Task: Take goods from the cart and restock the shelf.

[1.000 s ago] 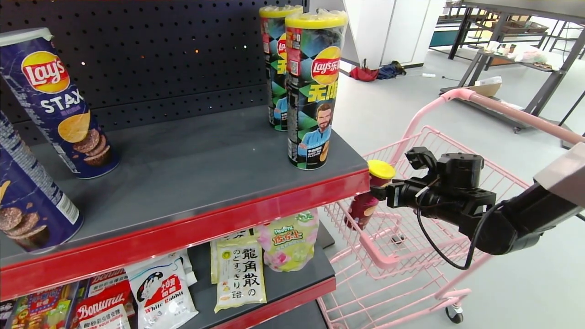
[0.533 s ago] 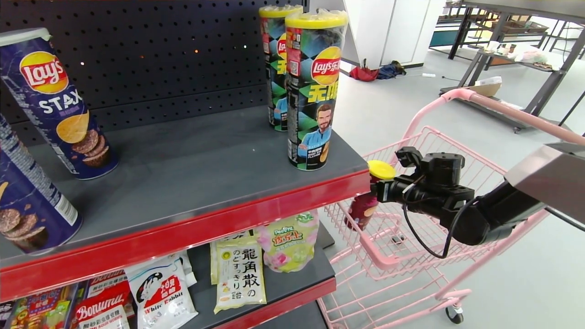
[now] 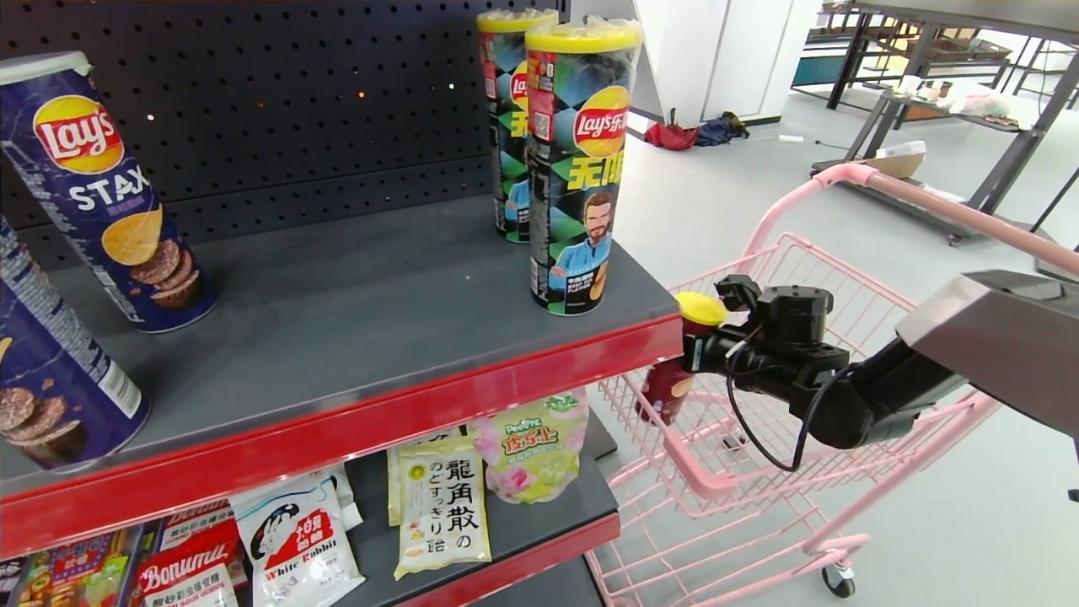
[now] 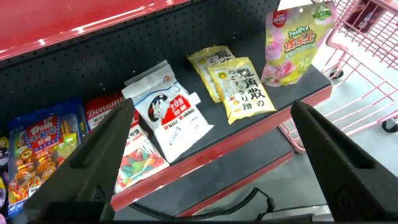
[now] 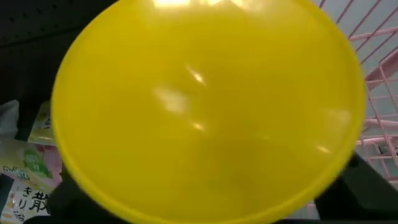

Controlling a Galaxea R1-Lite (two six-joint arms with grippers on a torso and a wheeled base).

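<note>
Right claw is closing round the yellow-lidded can. The shelf edge is right beside the claw, so next the can needs lifting over, I reckon.

I'm looking straight at the yellow top of a can, close against my camera, with glare on it. Pink cart wires show past one edge, snack bags past the other.

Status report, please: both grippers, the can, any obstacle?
Left gripper open, facing lower shelf bags. Right gripper closing on red can, yellow lid, above pink cart. Upper shelf's red edge close beside lid.
</note>
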